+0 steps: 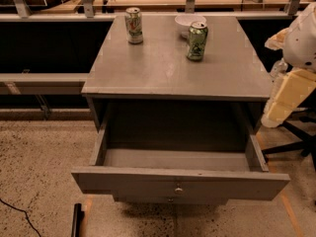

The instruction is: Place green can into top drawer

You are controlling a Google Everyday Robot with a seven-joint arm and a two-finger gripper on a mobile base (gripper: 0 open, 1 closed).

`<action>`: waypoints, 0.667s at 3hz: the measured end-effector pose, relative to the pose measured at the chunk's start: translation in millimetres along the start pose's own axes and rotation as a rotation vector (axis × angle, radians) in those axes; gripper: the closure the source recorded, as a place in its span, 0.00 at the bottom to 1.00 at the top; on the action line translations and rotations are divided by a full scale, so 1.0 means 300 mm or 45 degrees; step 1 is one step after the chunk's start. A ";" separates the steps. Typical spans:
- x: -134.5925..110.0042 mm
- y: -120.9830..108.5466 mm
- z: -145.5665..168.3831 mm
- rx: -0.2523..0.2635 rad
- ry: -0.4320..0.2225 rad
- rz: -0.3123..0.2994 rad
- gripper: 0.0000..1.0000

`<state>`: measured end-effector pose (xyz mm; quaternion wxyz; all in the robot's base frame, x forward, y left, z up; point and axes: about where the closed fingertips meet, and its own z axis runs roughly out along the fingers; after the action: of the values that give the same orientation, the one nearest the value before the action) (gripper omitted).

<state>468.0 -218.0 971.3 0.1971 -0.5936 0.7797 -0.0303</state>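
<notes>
Matt cabinet top (163, 70), shiny metal green can (197, 41), plastic end effector (285, 100) at right.

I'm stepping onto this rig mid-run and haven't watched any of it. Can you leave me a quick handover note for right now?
Gripper: at the right edge of the view, beside the cabinet's right side and well away from the can.
Green can: upright on the cabinet top, right rear area, just in front of the white bowl.
Top drawer: pulled out and open; the can is not in it.
Whitish can: upright at the back left; not part of the job.
Done: drawer open.
Left: reach the green can, grasp it, lower it into the drawer, release.
</notes>
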 end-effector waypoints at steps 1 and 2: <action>0.004 -0.195 0.094 0.085 -0.194 0.069 0.00; -0.022 -0.425 0.182 0.155 -0.456 0.142 0.00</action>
<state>604.7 -238.9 958.7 0.3695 -0.5323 0.7607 0.0399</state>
